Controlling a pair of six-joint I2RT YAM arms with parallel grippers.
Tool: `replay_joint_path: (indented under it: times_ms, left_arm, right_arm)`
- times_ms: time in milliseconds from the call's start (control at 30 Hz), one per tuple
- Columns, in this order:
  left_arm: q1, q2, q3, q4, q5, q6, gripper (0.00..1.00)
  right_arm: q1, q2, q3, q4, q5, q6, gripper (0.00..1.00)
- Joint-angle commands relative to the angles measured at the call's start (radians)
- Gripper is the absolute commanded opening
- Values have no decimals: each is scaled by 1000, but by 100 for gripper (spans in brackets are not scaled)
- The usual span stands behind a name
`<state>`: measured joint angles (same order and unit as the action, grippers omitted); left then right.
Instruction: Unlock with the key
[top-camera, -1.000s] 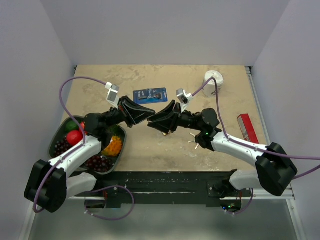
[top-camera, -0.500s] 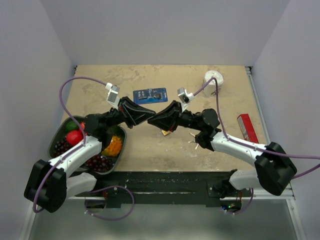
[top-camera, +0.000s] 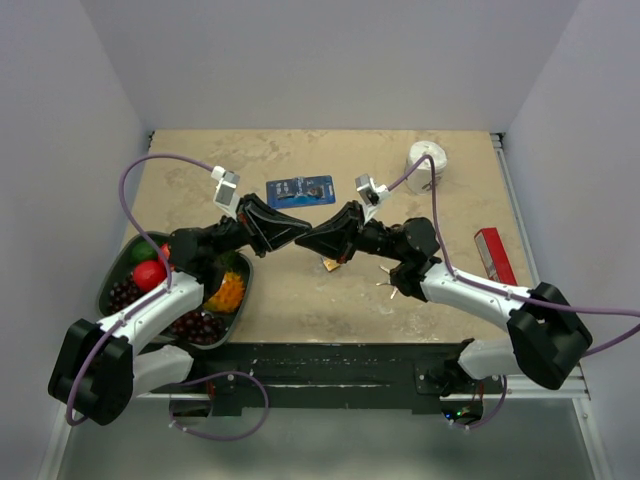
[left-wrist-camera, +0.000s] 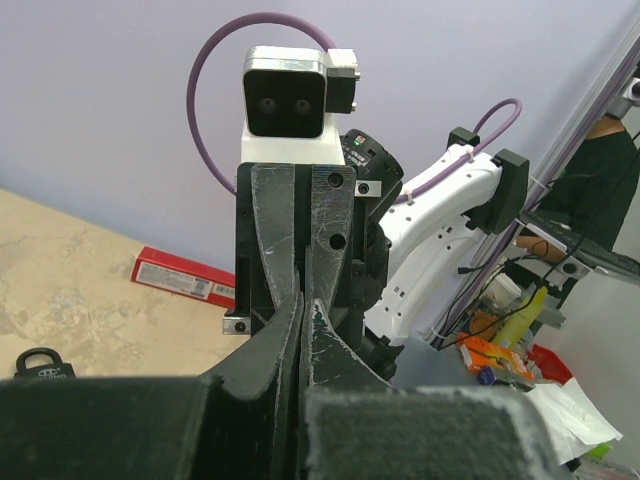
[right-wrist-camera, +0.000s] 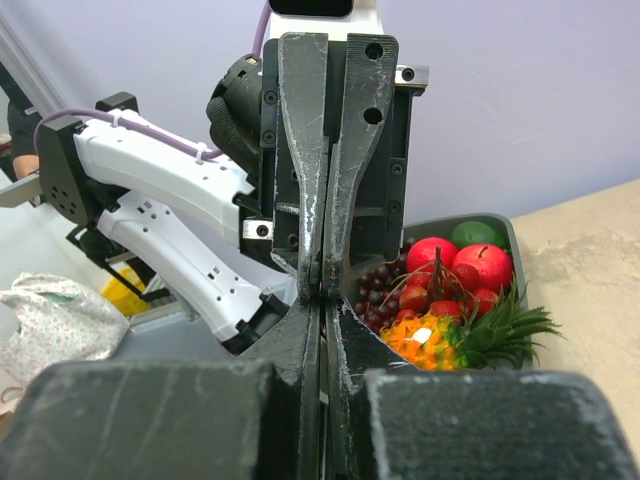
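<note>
My left gripper (top-camera: 298, 231) and right gripper (top-camera: 306, 240) meet tip to tip above the middle of the table. Both are shut. In the left wrist view my own fingertips (left-wrist-camera: 303, 305) press together, and nothing shows between them. The right wrist view shows the same at its fingertips (right-wrist-camera: 322, 300). Short silver blades that look like the key (top-camera: 388, 283) lie on the table beside the right forearm, apart from both grippers. A small brass padlock (top-camera: 330, 265) lies just under the right gripper. A black padlock (left-wrist-camera: 40, 362) sits on the table.
A grey bowl (top-camera: 108, 290) of plastic fruit stands under the left arm. A blue card (top-camera: 300, 190) lies just behind the grippers, a white roll (top-camera: 428, 165) at the back right and a red box (top-camera: 495, 255) at the right edge.
The right gripper's jaws have gone from open to shut, and its tip has stayed against the left gripper's tip. The left arm has not moved.
</note>
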<state>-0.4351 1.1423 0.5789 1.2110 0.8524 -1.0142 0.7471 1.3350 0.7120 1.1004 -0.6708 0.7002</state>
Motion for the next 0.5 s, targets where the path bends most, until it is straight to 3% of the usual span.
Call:
replay_joint_path:
  times_ms: [0,133,200,233,367,433,467]
  left_arm:
    - [-8,-1,7,70,-35,22,0]
    - [-8,-27,19,-31,-84,103,0]
    - [-7,-56,42,-141,-119,181,17]
    - [-8,-65,50,-177,-127,204,39]
    - [-8,-114,73,-326,-199,293,85]
    - [-8,-139,72,-350,-225,319,99]
    - [-8,-145,73,-378,-249,324,99]
  right_arm:
    - [3,-2,3,38,20,-1,0]
    - [3,-11,-12,26,49,-5,0]
    - [1,-20,-25,12,66,-5,0]
    - [0,-28,-26,-2,82,-17,0]
    - [-2,-48,-36,-56,111,-44,0]
    - [-5,-54,-39,-74,112,-51,0]
    - [-6,-57,-39,-80,115,-53,0]
